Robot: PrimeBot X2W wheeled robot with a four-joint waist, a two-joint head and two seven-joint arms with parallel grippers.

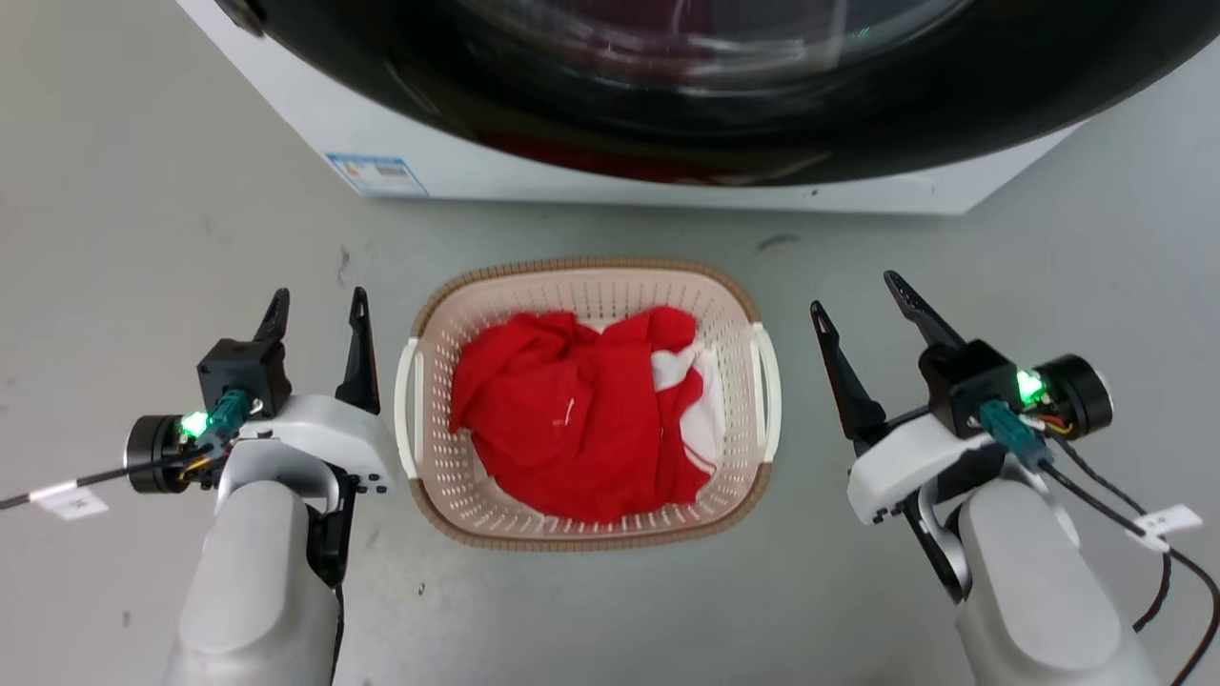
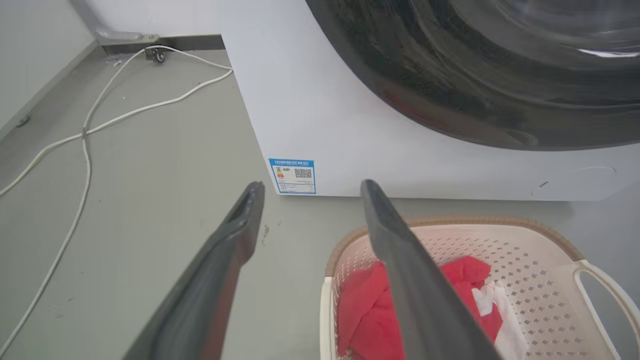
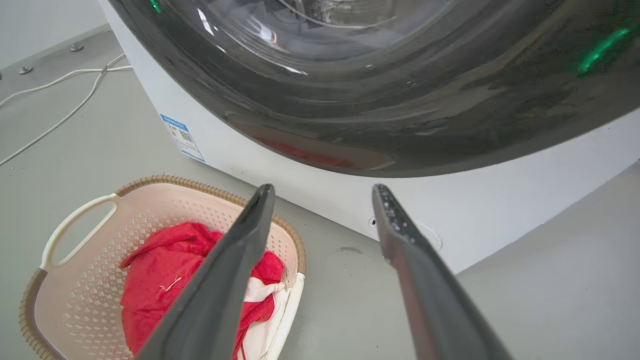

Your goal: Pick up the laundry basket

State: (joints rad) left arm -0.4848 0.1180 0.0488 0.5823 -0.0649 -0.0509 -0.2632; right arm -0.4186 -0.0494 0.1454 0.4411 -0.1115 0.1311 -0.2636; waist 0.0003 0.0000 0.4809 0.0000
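Sitting on the grey floor (image 1: 143, 191) just before the white front-loading washer (image 1: 572, 181), the cream perforated plastic laundry basket (image 1: 591, 291) with brown woven-look rim holds crumpled red and white cloth (image 1: 572, 419). The left gripper (image 1: 319, 293) hovers just beside its white left handle (image 1: 408, 410), and the right gripper (image 1: 853, 292) is near its white right handle (image 1: 768, 391). Both sets of jaws gape wide and hold nothing.

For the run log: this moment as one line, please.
cream perforated plastic laundry basket: on grey floor, holds crumpled red cloth | left pincer: open, clear of basket | right pincer: open, clear of basket
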